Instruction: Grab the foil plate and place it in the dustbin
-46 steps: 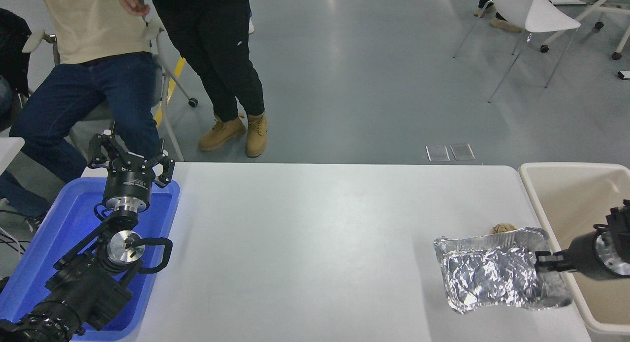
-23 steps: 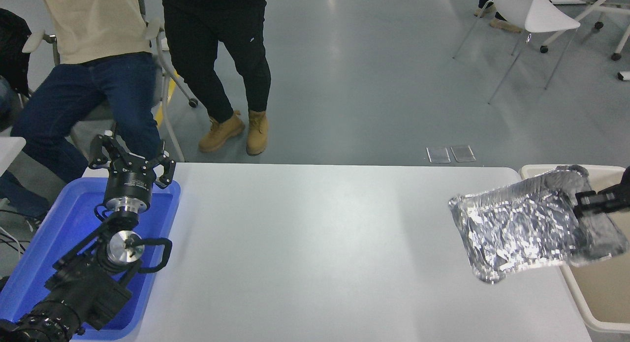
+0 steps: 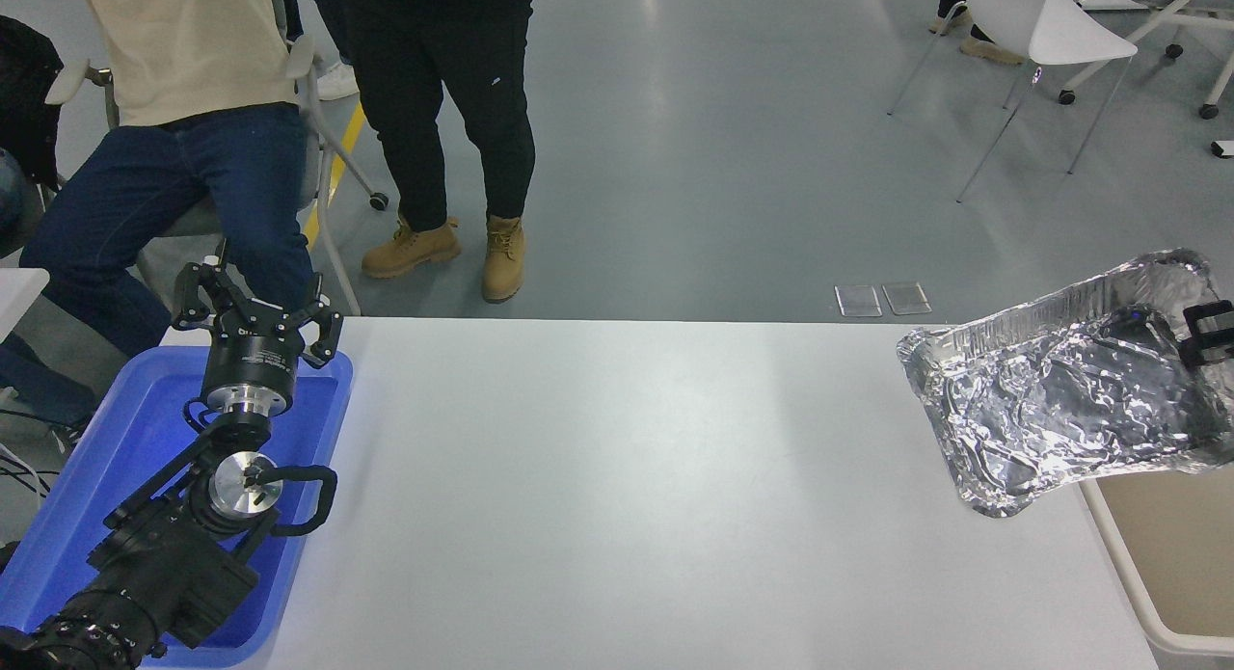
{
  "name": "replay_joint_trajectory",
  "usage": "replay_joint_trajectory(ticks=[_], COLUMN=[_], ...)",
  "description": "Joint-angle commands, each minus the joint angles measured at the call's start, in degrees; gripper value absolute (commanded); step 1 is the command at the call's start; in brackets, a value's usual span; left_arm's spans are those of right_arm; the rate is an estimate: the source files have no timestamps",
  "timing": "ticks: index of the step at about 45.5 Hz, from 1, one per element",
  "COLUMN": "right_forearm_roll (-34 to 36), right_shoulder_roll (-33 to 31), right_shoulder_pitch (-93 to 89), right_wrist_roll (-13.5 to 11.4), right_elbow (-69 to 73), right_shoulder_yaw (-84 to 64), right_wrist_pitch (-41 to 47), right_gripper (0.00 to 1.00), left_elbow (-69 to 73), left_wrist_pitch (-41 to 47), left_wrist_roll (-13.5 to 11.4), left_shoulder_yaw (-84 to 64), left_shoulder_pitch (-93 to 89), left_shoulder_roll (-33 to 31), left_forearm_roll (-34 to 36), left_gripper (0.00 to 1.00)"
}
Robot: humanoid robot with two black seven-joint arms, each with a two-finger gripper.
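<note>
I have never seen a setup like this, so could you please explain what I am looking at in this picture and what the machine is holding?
This is one view, from a camera high on a two-armed robot, looking down over its white table. The black arm at the lower left is parked, its left gripper open above a blue tray. At the right edge, the right gripper pinches a crinkled foil plate, which is lifted clear of the table and tilted, partly over the beige dustbin beside the table. Beyond the far edge, one person sits and another stands.
</note>
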Motion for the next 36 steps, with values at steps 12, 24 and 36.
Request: replay_joint_trajectory(ticks=[12, 24, 36], right_forearm_roll=[-13.03, -14.18, -14.62], right_shoulder_roll=[-10.65, -18.40, -7.42], right_shoulder_pitch=[-13.41, -48.63, -87.76], right_wrist_roll=[0.50, 1.29, 5.87], right_elbow=[-19.79, -44.75, -70.06], right_shoulder_yaw=[1.41, 28.28, 50.89], right_wrist_pitch=[-0.26, -3.68, -20.38], right_gripper=[0.00, 0.00, 0.00], left_elbow=[0.00, 0.00, 0.00], left_wrist_pitch=[0.00, 0.00, 0.00], left_wrist_roll=[-0.11, -0.20, -0.20], left_shoulder_yaw=[0.00, 0.00, 0.00], left_shoulder_pitch=[-0.09, 0.00, 0.00], left_shoulder_roll=[-0.03, -0.03, -0.03], left_forearm_roll=[-0.09, -0.09, -0.09], left_gripper=[0.99, 0.99, 0.99])
